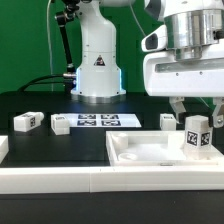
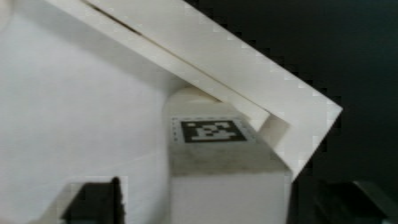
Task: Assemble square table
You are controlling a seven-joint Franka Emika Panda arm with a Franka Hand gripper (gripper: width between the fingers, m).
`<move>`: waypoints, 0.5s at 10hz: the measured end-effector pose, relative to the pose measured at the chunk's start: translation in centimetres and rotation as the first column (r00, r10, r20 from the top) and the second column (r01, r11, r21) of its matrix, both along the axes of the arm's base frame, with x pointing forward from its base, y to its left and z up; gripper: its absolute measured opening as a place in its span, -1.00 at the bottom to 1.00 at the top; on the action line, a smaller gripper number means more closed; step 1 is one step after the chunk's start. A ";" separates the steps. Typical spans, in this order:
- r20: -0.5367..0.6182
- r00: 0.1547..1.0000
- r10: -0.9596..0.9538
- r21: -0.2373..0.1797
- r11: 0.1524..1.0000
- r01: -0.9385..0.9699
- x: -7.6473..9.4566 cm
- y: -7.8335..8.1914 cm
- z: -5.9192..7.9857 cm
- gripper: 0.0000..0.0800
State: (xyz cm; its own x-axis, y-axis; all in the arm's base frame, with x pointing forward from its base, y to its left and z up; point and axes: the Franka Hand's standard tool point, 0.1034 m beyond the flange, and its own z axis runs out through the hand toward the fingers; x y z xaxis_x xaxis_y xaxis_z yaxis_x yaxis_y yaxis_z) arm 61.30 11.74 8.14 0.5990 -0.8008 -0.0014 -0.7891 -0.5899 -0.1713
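The white square tabletop (image 1: 140,150) lies tray-like with its raised rim up, at the exterior view's right. One white tagged leg (image 1: 198,135) stands upright in its near right corner. My gripper (image 1: 198,112) hangs straight over that leg, one finger on each side of its top. In the wrist view the leg (image 2: 222,140) runs down between my fingers (image 2: 98,200) by the tabletop's corner rim (image 2: 267,85). One finger lies close to the leg and a strip of tabletop shows between the leg and the other. My gripper (image 2: 208,205) is open.
Three loose tagged legs lie on the black table: two at the exterior view's left (image 1: 27,122) (image 1: 60,124) and one behind the tabletop (image 1: 167,121). The marker board (image 1: 97,121) lies before the arm's base (image 1: 97,70). A long white rail (image 1: 50,178) runs along the front.
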 end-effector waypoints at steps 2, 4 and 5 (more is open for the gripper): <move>0.013 0.994 0.111 -0.020 0.994 -0.111 0.0 0.1 0.0 0.56; 0.027 0.958 0.287 -0.049 0.957 -0.285 0.1 0.9 0.2 0.62; 0.035 0.911 0.412 -0.072 0.910 -0.409 0.3 0.8 0.3 0.62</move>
State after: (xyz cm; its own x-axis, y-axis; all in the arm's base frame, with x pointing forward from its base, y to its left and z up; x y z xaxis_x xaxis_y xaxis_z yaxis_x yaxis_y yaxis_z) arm 61.59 12.51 8.42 0.8728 -0.4818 0.0776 -0.4667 -0.8706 -0.1556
